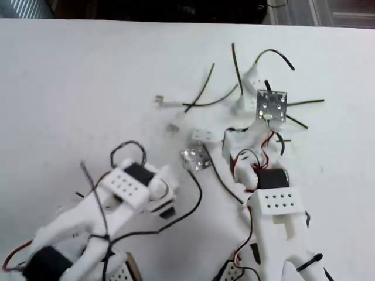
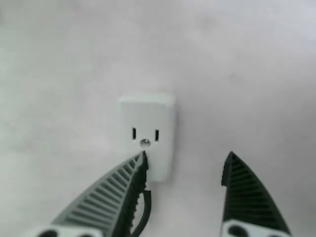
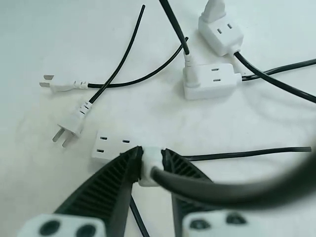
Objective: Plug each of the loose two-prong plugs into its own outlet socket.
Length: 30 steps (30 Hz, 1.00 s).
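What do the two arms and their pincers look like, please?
The left arm and right arm are white plastic shells with black motor blocks, each carrying a flat plate dotted with small holes. Thin black cables and red cables loop along them. The left pincer and right pincer have dark, ribbed fingers tapering to points, on white bases.

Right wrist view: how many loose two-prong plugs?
2. The near plug lies beside the socket by the right gripper; the far plug lies just beyond it. More could be hidden.
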Available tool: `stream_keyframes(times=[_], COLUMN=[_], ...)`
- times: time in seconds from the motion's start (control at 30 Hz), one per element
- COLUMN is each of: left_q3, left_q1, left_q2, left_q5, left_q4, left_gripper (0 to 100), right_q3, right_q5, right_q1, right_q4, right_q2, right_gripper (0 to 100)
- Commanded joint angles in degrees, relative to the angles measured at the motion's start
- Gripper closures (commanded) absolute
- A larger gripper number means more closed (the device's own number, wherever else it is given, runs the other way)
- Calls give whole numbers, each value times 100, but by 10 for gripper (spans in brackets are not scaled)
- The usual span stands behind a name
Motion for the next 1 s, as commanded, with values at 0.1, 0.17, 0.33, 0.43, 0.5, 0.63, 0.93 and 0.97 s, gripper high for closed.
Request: stream_keyframes(times=[0.1,0.17,0.33,0.43,0.5,0.63,0.93,0.97], left_q3=[-1380,-1477,-1486,-1565,-1697,-2110,-2778,-2840], left_q1=[-312,-497,-875,-1068,-1253,-1736,-1982,-1938], left_q2=[1604,1631,1622,1622,1622,1622,1622,1622], left_q5=[53,44,-229,-316,-325,-325,-510,-633], left_q4=[431,343,158,149,149,193,633,756], left_gripper=[762,782,786,785,784,714,691,691], right_q3=[-44,-44,-35,-35,-35,-35,-35,-35], right_q5=[-18,-18,-18,-9,-9,-9,-9,-9], right_q1=[31,31,31,31,31,31,31,31], right_q4=[-136,-136,-136,-136,-136,-136,-136,-136], right_q2=[13,13,13,13,13,13,13,13], right_gripper=[981,981,981,981,981,981,981,981])
